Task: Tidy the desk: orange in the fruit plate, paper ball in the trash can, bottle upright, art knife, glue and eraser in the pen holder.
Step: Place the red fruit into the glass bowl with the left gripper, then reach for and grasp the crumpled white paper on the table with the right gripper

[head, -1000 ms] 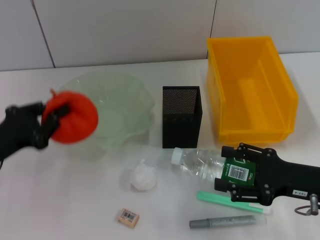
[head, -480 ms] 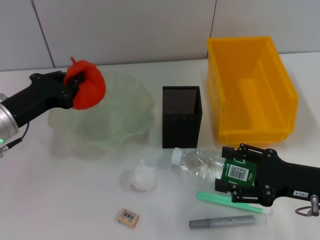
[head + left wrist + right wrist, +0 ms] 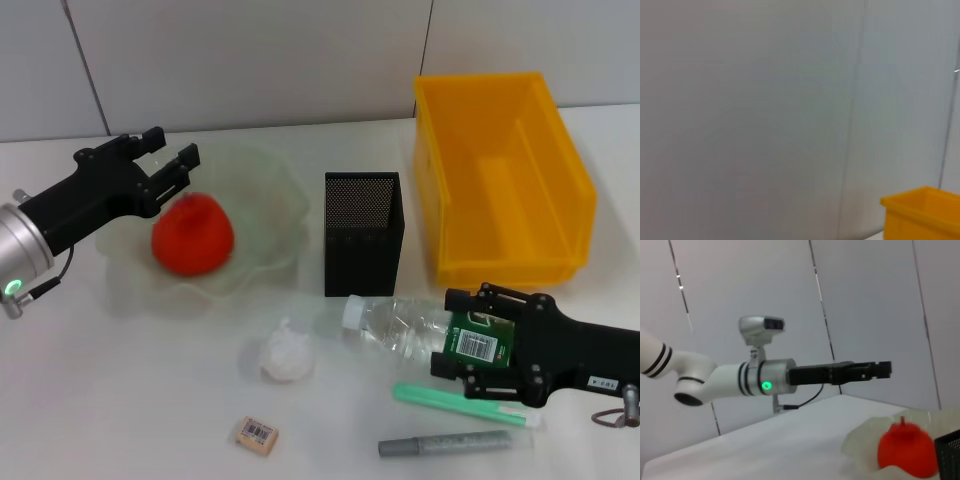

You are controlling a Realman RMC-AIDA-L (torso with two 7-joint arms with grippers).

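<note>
- Our left pincer (image 3: 165, 160) hangs partly open and empty; the orange (image 3: 193, 236) lies just below it, inside the fruit plate (image 3: 270, 185), no longer touched.
- Our right pincer (image 3: 478, 345) is over the lying bottle (image 3: 400, 325) at its label; we cannot tell whether the jaws actually press on it.
- The pen holder (image 3: 363, 232) stands just beyond that pincer, the trash can (image 3: 505, 175) further beyond it, and the paper ball (image 3: 286, 354) and eraser (image 3: 256, 436) lie on the worktop (image 3: 120, 400) toward the left arm's side.
- Risk, as we judge it: raising the bottle could swing its cap into the pen holder, which stands close. A clear, round bottle may also slip or roll in a loose grip.
- The green stick (image 3: 465, 405) and grey pen-like tool (image 3: 445, 443) lie well below the right pincer and could be nudged if it comes down.
- The right wrist view shows a gap between left pincer and orange; the left wrist view shows only wall and a trash can corner.
</note>
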